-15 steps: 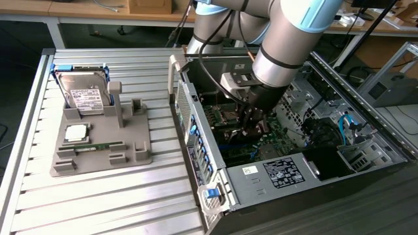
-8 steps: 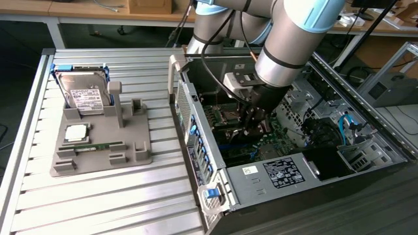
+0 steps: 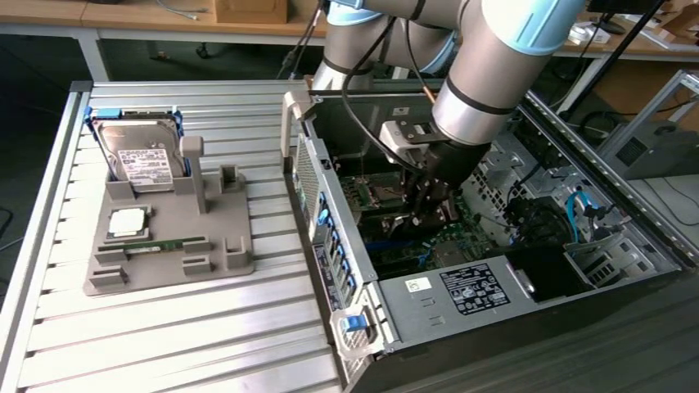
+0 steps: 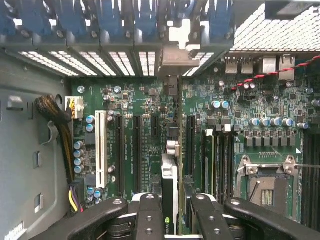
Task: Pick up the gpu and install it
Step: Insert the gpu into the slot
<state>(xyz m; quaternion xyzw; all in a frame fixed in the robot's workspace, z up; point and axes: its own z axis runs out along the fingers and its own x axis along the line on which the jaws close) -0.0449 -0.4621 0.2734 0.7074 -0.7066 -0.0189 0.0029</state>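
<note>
The gpu (image 4: pixel 170 172) is seen edge-on in the wrist view: a thin card with a black cooler, its silver end bracket (image 4: pixel 175 57) reaching toward the case's rear slot openings. My gripper (image 4: pixel 172 202) is shut on it, one black finger (image 4: pixel 149 212) on each side. The card hangs upright over the green motherboard (image 4: pixel 142 100), in line with the gap between the long black expansion slots (image 4: pixel 136 155). In the exterior view my gripper (image 3: pixel 424 214) is lowered inside the open PC case (image 3: pixel 361 303), over the motherboard, with the gpu mostly hidden by the fingers.
A grey holder tray (image 3: pixel 164 262) on the slatted table at the exterior view's left carries a hard drive (image 3: pixel 142 160), a CPU (image 3: pixel 128 219) and a RAM stick (image 3: pixel 153 244). Cables (image 4: pixel 55 115), the CPU socket (image 4: pixel 267 180) and drive cages (image 3: pixel 568 262) crowd the case interior.
</note>
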